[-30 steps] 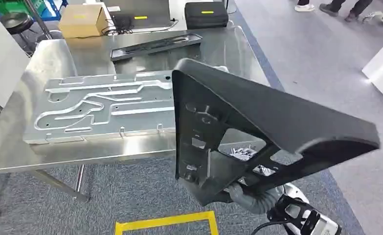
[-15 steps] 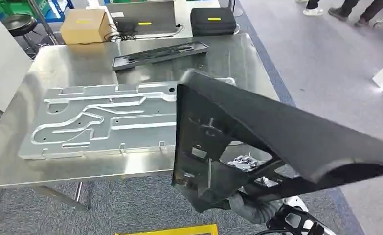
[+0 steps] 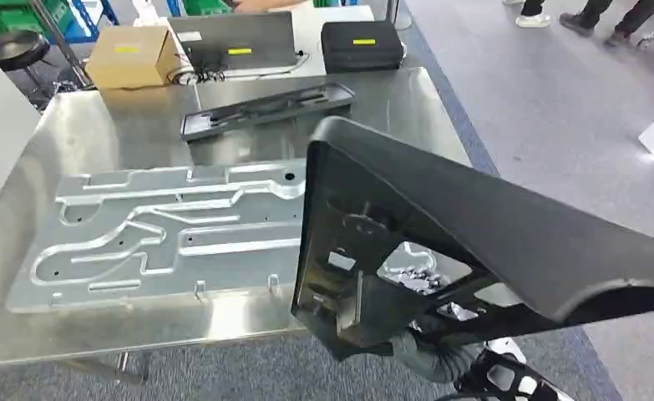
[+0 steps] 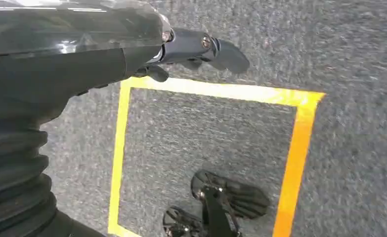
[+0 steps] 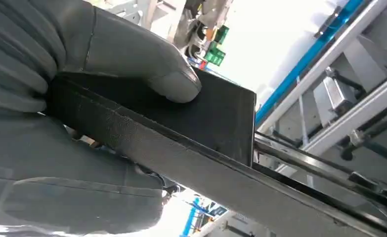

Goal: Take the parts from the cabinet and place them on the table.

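Large matte black ribbed part (image 3: 474, 225)

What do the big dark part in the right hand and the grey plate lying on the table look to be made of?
Black part: likely moulded plastic, matte and finely grained, with ribs and clip mounts on its inner face. Grey plate: looks like machined aluminium, satin silver with milled channels and drilled holes. Right hand grips the black part's edge.

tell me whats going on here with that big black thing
The right robot hand grips a large black part and holds it in the air over the near right corner of the steel table. A metal plate and a black tray already lie there. The left robot hand hangs over the floor, holding nothing.
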